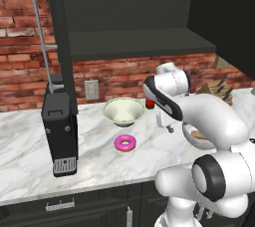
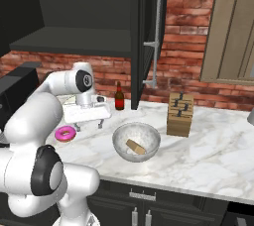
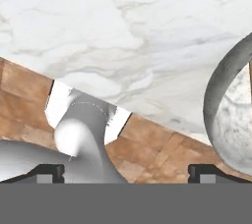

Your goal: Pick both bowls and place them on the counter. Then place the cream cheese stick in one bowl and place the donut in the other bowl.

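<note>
The grey-white marbled bowl (image 2: pixel 136 142) stands on the counter (image 2: pixel 218 150) with the tan cream cheese stick (image 2: pixel 135 146) lying inside it. Left of it lies the pink donut (image 2: pixel 65 133), on the bare marble. The cream bowl (image 1: pixel 123 111) with the flared rim stands just behind the donut (image 1: pixel 125 143). My gripper (image 2: pixel 89 125) hangs open above the counter between the donut and the marbled bowl, with nothing between its fingers. In the hand view the gripper (image 3: pixel 127 174) looks down at the counter (image 3: pixel 123 31), and the marbled bowl's rim (image 3: pixel 221 95) curves in at the right.
A black coffee machine (image 1: pixel 60 131) stands at the left of the counter. A dark red bottle (image 2: pixel 119 97) stands by the brick wall and a wooden knife block (image 2: pixel 180 114) stands right of the marbled bowl. An open dark cabinet hangs overhead.
</note>
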Controlling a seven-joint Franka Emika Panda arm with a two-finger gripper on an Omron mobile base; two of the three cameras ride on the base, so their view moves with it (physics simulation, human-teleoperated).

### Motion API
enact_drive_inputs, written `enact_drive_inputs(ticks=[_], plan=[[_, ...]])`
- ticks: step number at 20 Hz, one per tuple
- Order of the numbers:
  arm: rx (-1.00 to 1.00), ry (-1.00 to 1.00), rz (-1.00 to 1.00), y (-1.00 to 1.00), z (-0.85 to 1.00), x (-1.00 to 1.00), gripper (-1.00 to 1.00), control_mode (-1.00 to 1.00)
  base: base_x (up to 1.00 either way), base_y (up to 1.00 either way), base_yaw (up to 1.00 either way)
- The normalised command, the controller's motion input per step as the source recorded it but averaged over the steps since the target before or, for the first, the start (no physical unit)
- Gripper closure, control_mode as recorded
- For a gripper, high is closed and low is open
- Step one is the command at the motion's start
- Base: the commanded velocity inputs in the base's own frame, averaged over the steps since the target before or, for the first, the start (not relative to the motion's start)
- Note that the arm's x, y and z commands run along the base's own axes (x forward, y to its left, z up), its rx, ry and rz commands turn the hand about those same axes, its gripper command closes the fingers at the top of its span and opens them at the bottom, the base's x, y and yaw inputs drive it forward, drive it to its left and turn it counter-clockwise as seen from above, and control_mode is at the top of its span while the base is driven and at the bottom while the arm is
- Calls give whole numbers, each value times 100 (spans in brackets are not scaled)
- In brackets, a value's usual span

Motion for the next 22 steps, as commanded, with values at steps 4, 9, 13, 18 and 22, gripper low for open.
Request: enact_drive_inputs(ticks=[4,9,13,18,22], plan=[[5,0,0,64,-3,0,-100,-100,0,0,0],[2,-2,0,60,-3,0,-100,-100,0,0,0],[0,0,0,51,-1,4,-100,-100,0,0,0],[0,0,0,40,-11,17,-100,-100,0,0,0],[0,0,0,28,-27,30,-100,-100,0,0,0]])
